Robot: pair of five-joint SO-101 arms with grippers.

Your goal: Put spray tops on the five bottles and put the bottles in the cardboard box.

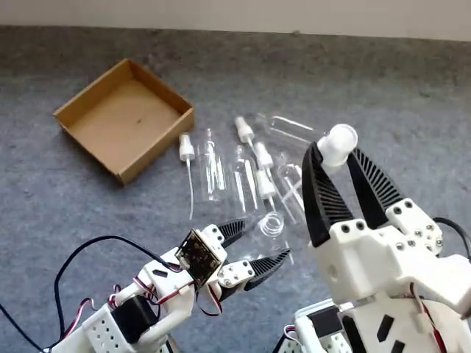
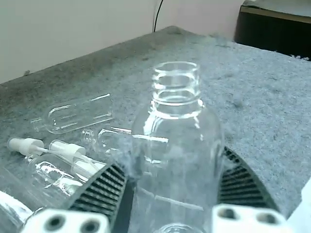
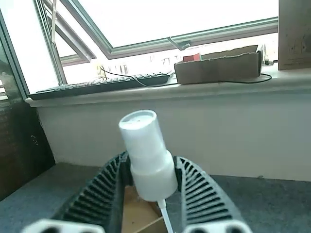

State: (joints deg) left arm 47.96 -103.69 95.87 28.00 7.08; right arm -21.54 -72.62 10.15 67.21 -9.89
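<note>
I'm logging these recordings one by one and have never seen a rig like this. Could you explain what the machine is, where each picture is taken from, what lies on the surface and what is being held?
These are two small robot arms side by side, each ending in a two-fingered gripper. The high view comes from a fixed camera looking down over the table. The other two pictures come from cameras on the arms' wrists, looking out along the fingers.

On the grey carpeted surface sit an empty cardboard box, some loose bottles of clear plastic, and loose spray tops, white with thin tubes.

The left gripper is shut on an open-necked bottle with no top on it. The right gripper is shut on a held spray top. The two are not yet joined.
</note>
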